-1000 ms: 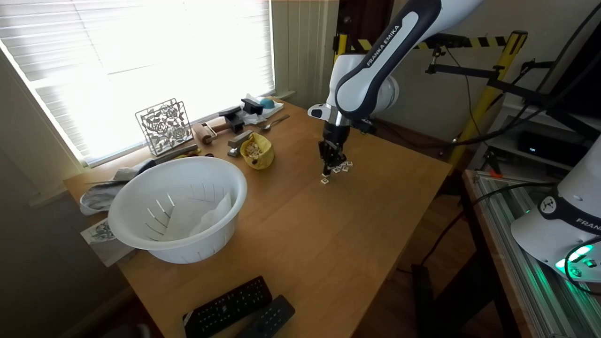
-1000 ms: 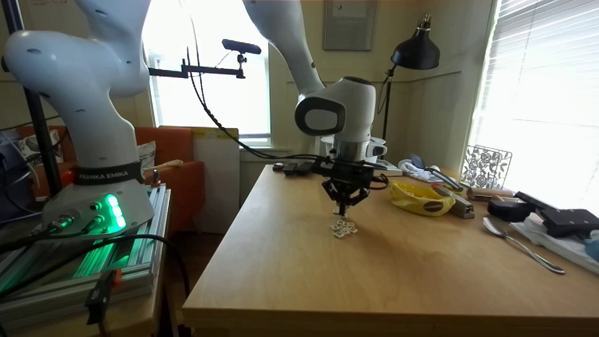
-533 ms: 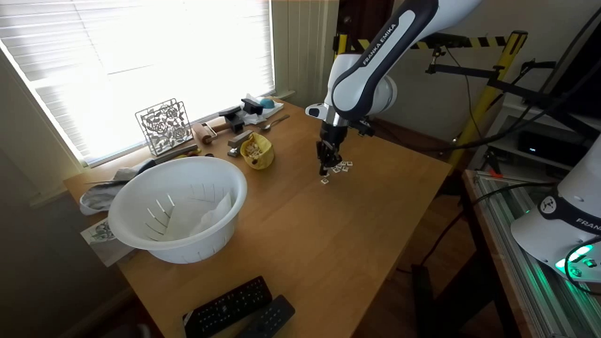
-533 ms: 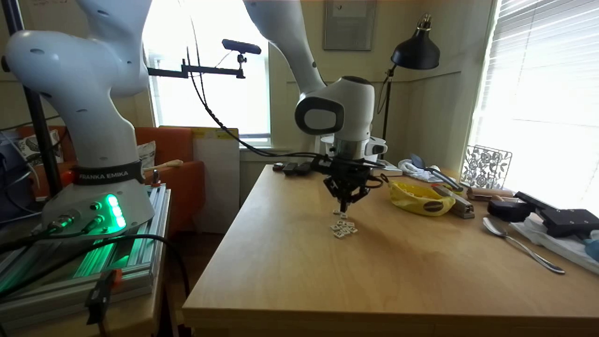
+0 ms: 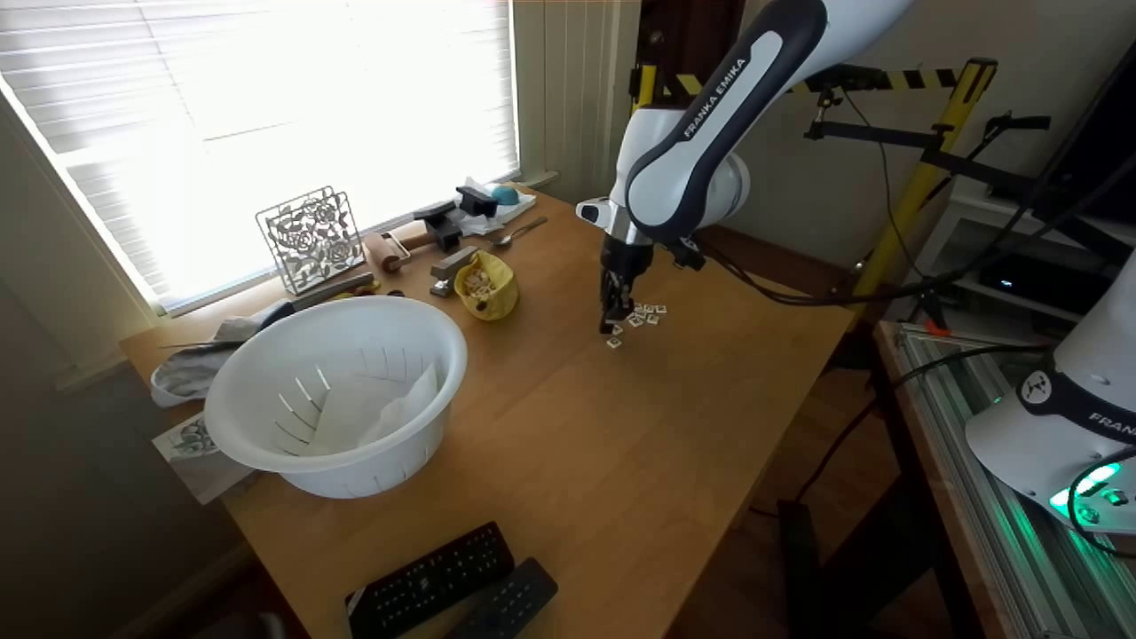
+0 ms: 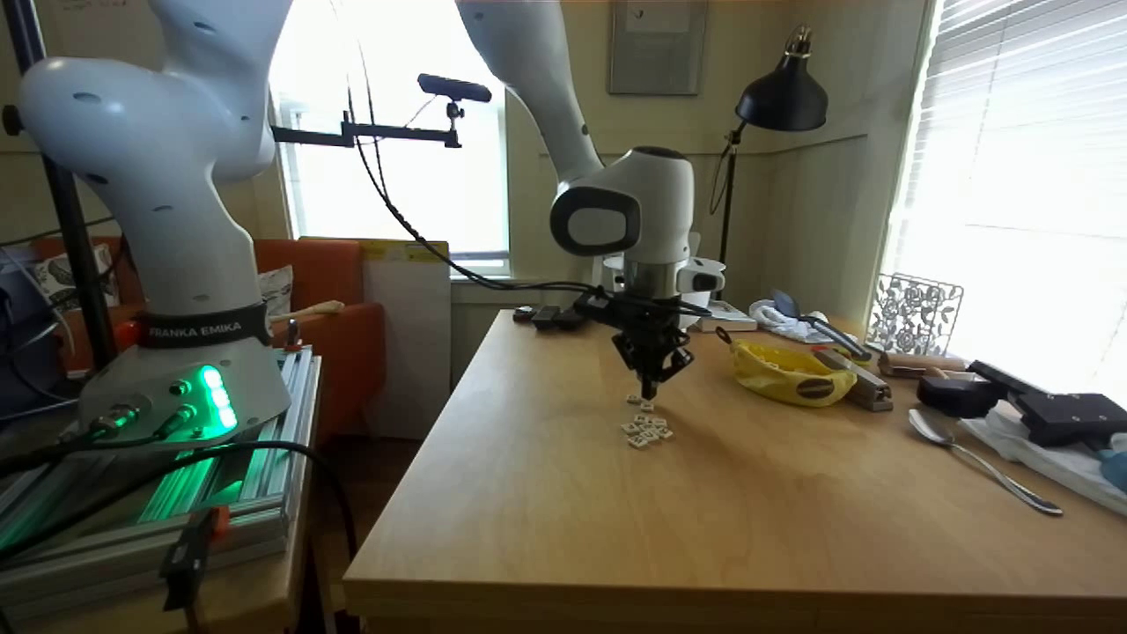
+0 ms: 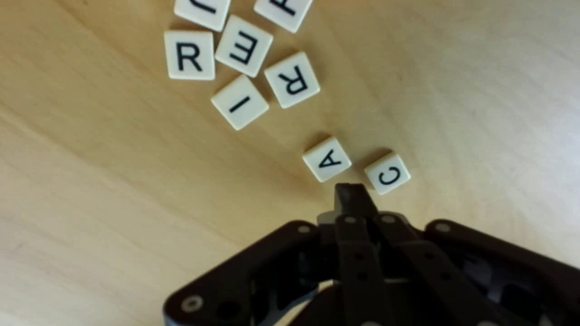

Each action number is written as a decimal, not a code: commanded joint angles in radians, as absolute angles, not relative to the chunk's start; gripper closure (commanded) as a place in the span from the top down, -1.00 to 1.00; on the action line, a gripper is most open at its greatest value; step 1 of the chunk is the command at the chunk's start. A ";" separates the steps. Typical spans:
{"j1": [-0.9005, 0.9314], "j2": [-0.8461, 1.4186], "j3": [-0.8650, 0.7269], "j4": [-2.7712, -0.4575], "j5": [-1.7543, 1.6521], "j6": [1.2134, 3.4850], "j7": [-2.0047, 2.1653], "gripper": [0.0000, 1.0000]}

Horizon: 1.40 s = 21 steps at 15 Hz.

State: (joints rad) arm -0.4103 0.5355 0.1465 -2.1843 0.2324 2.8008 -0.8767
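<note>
While the claw (image 7: 352,192) is closed, tile A (image 7: 327,160) and tile C (image 7: 388,174) lie near it.

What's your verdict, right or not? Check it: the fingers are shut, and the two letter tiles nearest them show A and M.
Not quite: the second letter is wrong. In the wrist view, the shut fingers have the A tile and the C tile nearest them, not an M.

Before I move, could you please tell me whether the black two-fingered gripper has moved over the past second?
Yes: in an exterior view, the gripper has shifted slightly to picture left, toward the unmoved yellow banana-shaped pouch.
</note>
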 commanded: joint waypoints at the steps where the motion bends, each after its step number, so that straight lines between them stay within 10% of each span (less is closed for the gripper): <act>1: -0.375 0.496 0.111 -2.216 0.223 2.800 -0.754 -1.00; 21: -0.329 0.504 0.038 -2.242 0.154 2.825 -0.420 -1.00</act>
State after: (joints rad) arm -0.3234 0.5020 0.0304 -2.2278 0.1727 2.8010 -0.4476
